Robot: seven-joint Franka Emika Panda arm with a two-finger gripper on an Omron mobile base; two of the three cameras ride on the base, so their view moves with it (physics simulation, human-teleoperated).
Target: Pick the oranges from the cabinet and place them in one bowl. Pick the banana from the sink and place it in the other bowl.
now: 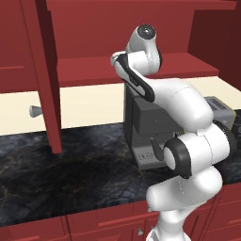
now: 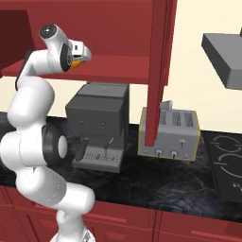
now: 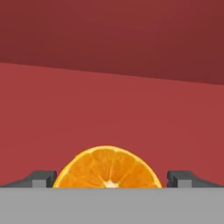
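Note:
My gripper [image 3: 111, 178] reaches into the dark red cabinet [image 1: 188, 63], low over its red inner shelf. It is open, with one dark fingertip [image 3: 43, 178] on each side of an orange [image 3: 108, 168]. The orange shows its cut-looking, segmented face and sits on the shelf between the fingers, with a small gap on the right side. From the right base view the hand [image 2: 83, 52] is above the shelf edge and a bit of the orange [image 2: 74, 63] shows just under it. In the left base view the wrist hides the fingers.
An open cabinet door [image 2: 158, 71] hangs down to the right of the hand, another door [image 1: 47, 75] to the left. Below the shelf stand a grey coffee machine [image 2: 99, 127] and a toaster [image 2: 169, 134] on the dark marble counter [image 1: 56, 174]. A stove [image 2: 230, 165] lies at far right.

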